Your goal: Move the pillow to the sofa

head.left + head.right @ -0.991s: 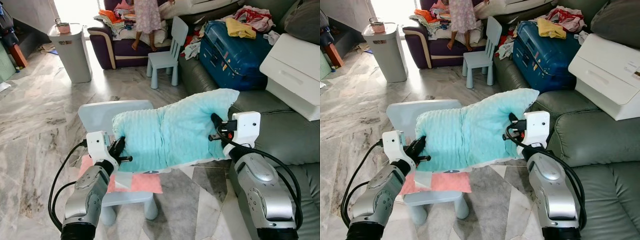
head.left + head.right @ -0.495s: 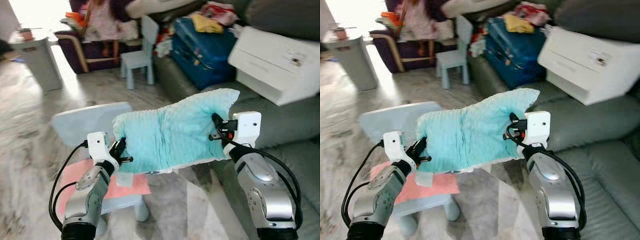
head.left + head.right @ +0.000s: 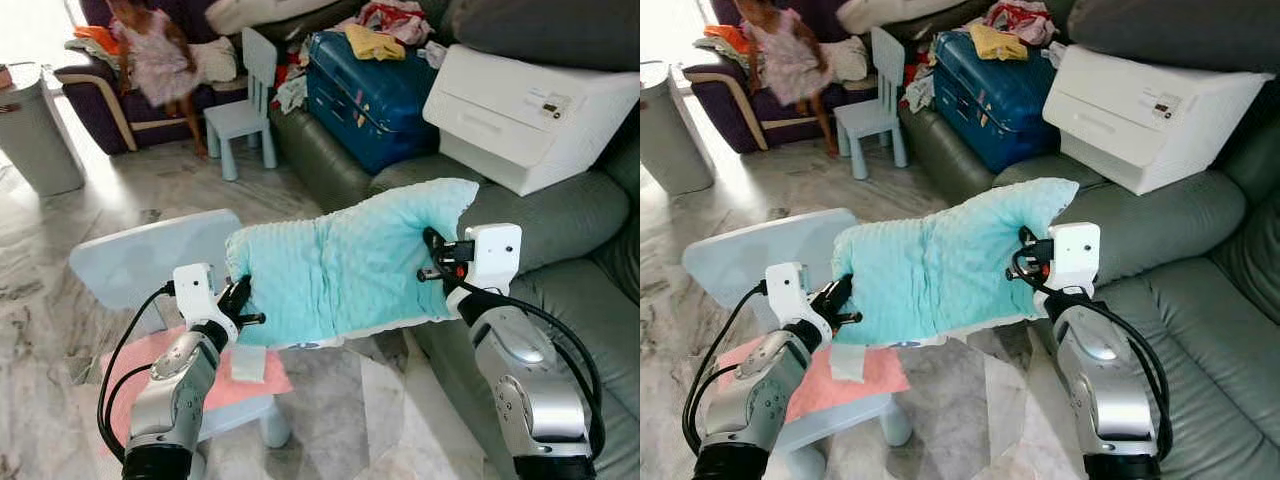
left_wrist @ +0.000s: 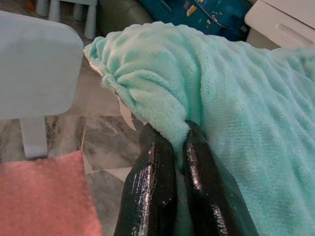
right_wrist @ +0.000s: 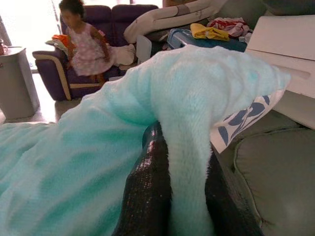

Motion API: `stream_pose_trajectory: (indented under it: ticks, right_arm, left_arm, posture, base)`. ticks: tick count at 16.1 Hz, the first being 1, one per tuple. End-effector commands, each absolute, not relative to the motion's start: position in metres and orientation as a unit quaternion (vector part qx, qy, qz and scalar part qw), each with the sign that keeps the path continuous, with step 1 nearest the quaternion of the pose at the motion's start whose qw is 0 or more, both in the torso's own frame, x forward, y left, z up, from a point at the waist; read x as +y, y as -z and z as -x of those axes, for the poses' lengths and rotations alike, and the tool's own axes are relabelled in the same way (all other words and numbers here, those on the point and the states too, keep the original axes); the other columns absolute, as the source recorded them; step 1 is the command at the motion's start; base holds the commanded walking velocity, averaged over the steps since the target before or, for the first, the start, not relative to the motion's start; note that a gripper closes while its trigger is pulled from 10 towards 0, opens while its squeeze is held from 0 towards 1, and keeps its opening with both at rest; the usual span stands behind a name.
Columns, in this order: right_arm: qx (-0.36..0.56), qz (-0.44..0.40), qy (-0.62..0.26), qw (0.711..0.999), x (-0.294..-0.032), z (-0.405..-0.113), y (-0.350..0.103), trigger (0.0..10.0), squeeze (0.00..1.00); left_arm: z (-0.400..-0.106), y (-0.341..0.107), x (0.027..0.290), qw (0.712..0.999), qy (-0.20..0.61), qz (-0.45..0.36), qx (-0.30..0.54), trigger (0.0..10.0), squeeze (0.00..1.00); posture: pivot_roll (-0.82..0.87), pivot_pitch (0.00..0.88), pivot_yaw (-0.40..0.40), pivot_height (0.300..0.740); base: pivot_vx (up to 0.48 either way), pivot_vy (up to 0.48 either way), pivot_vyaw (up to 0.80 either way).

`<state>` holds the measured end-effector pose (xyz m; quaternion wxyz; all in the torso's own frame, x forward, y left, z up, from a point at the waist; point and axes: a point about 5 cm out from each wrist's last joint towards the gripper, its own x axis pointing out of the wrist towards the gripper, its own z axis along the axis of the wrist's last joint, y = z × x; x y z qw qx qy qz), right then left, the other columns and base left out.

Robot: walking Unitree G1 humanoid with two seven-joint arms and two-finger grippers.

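I have the left end effector (image 3: pixel 240 303) clenched on the near-left corner of the pillow (image 3: pixel 345 262); in the left wrist view its two black fingers (image 4: pixel 150 191) sit pressed together with a fold of the mint fleece pinched between them. The right end effector (image 3: pixel 432 258) grips the opposite end the same way, its fingers (image 5: pixel 147 196) closed either side of a ridge of the cover, where a patterned blue-and-white underside peeks out. Between the two end effectors the pillow hangs in the air, clear of the small pale chair (image 3: pixel 140 265) and the pink cloth (image 3: pixel 170 365) lying on its seat below my left end effector. Its long axis runs from one end effector to the other, roughly left to right across my view, tilted so the right end rides higher and its top corner points toward the grey sofa (image 3: pixel 560 225). I judge this as the carry step: pillow lifted, not yet placed. The sofa cushion lies just beyond and to the outside of my right end effector, with a white box (image 3: pixel 530 105) and a blue suitcase (image 3: pixel 370 95) farther along it. Next I would need to bring both end effectors over the bare cushion, lower, and let go together.
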<state>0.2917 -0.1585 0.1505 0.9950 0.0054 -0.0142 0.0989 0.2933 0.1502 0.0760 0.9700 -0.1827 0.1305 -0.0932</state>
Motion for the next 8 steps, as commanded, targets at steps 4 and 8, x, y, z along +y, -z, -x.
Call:
stream_pose_trajectory:
  ticks: [4, 8]
  right_arm:
    - [-0.021, -0.012, -0.102, 0.994, -0.1570, -0.2917, -0.1551, 10.0, 0.00]
    - [-0.024, -0.010, -0.103, 0.994, -0.1571, -0.2914, -0.1559, 10.0, 0.00]
  left_arm:
    - [-0.2956, -0.0822, 0.1489, 0.971, 0.098, 0.183, 0.122, 10.0, 0.00]
    - [-0.2950, -0.0823, 0.1468, 0.969, 0.107, 0.185, 0.124, 10.0, 0.00]
  posture:
    - [-0.17, 0.000, 0.015, 0.740]
    - [-0.17, 0.000, 0.015, 0.740]
  base:
    - [0.000, 0.000, -0.80]
    - [0.000, 0.000, -0.74]
